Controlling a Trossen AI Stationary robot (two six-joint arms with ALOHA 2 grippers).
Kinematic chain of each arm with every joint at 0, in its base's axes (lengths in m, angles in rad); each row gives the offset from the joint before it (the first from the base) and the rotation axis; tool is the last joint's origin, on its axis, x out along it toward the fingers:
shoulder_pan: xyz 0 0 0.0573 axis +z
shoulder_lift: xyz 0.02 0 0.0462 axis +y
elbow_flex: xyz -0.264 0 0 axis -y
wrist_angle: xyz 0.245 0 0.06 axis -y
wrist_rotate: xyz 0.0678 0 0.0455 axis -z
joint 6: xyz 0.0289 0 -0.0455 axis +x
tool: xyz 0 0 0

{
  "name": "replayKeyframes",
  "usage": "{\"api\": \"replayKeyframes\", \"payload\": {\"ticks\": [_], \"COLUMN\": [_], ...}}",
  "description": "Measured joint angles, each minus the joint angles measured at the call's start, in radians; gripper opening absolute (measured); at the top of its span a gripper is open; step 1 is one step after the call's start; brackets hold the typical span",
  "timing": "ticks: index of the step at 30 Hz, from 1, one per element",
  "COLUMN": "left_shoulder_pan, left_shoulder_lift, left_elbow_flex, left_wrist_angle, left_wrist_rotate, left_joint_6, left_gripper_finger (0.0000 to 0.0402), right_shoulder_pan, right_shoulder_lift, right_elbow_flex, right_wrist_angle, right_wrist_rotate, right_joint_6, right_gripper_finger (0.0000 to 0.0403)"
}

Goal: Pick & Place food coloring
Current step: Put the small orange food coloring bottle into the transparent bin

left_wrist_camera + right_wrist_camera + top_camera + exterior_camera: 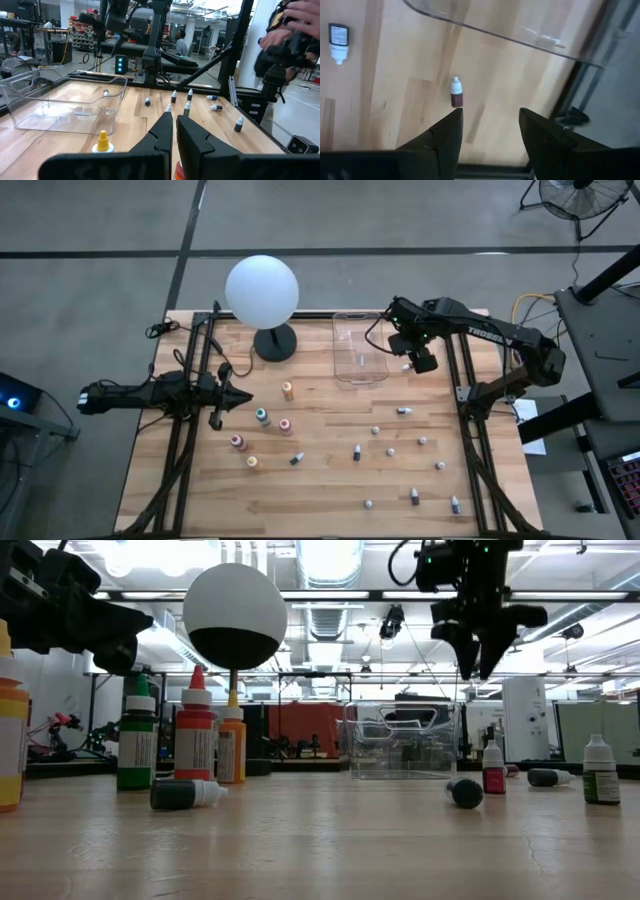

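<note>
Several food coloring bottles are spread over the wooden table. The larger ones, such as an orange one [288,390] and a teal one [262,417], stand left of the middle. Small dark-and-white ones [357,451] stand or lie to the right. My right gripper [425,363] hangs open above the table, just right of the clear bin [360,348], pointing steeply down. A small dark-red bottle with a white cap [456,94] lies on its side on the wood below and ahead of its fingers, untouched. My left gripper [240,396] waits shut and level at the table's left, holding nothing.
A white globe lamp [262,290] stands on its dark base at the far side, left of the bin. Another small bottle [338,36] lies on its side on the wood. Black frame posts [462,395] run along both table sides. A person's hand [295,20] shows beyond the table.
</note>
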Motion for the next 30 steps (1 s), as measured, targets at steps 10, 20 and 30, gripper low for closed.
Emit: {"api": "replayKeyframes", "payload": {"ticks": [10,20,30], "left_shoulder_pan": [0.0,0.0,0.0], "left_shoulder_lift": [0.0,0.0,0.0], "left_elbow_flex": [0.0,0.0,0.0], "left_wrist_angle": [0.0,0.0,0.0], "left_wrist_rotate": [0.0,0.0,0.0], "left_joint_6": [0.0,0.0,0.0], "left_gripper_finger": [0.0,0.0,0.0], "right_shoulder_pan": [-0.04,-0.085,-0.11], "right_shoulder_lift": [0.0,0.0,0.027], "right_elbow_flex": [-0.2,-0.332,-0.408], "right_wrist_angle": [0.188,0.319,0.413], "right_wrist_rotate": [-0.026,-0.069,-0.096], "right_joint_6": [-0.009,0.014,0.009], "right_gripper_finger": [0.0187,0.0187,0.0187]}}
